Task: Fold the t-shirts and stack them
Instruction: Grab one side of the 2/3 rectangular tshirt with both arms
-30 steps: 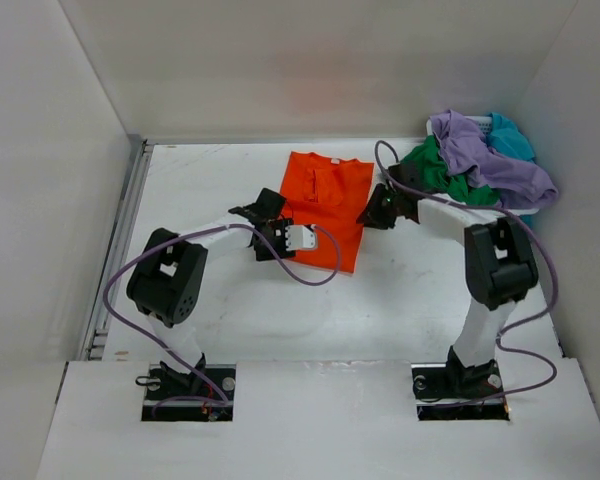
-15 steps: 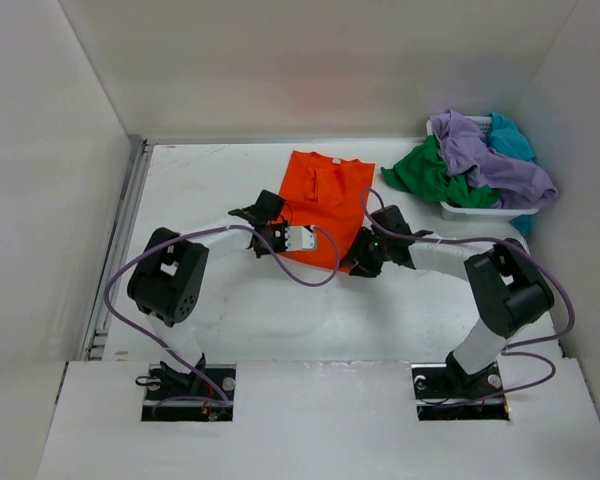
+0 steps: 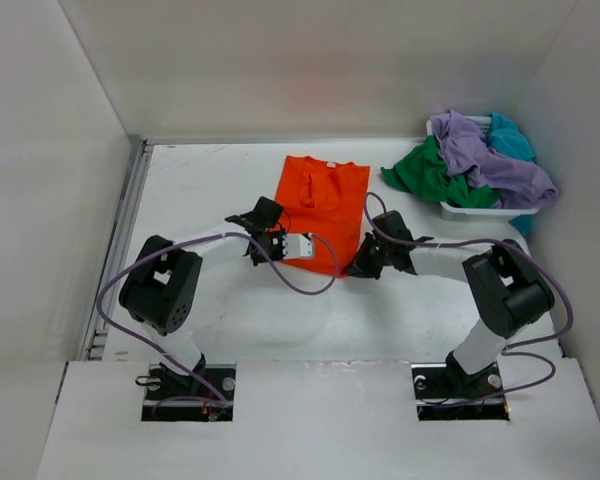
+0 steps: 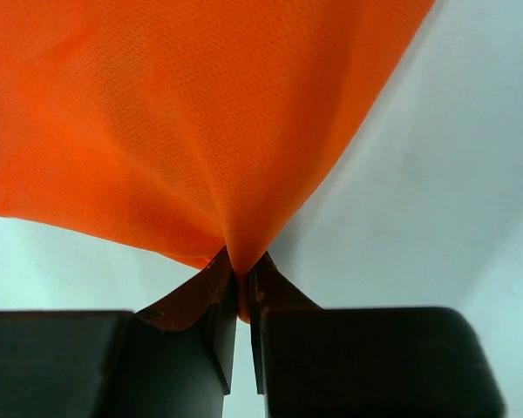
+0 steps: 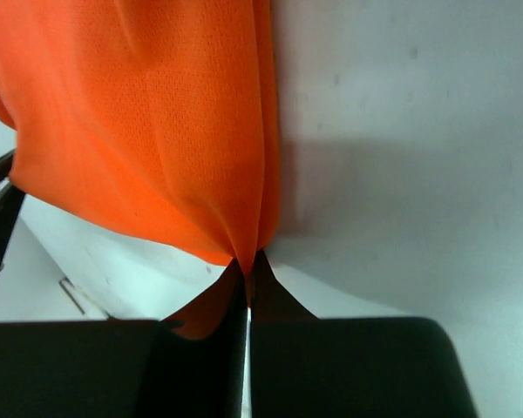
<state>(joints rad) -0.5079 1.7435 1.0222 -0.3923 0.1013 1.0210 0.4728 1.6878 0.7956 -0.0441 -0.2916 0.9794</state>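
On the table (image 3: 195,200), two pincers (image 4: 242,280) (image 5: 247,266) clamp one orange t-shirt (image 3: 320,200).

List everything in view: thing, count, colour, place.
orange t-shirt: one, bright orange, spread at table centre
green t-shirt: one, green, spilling over the basket's left rim
lavender t-shirt: one, lavender, atop the basket pile
teal t-shirt: one, teal, at the basket's far right side
basket: one, white, far right corner of the table
table: one, white, walled in
cables: two, purple, looping along the arms
left end effector: one, black, shut on the orange t-shirt's near left corner
right end effector: one, black, shut on its near right corner
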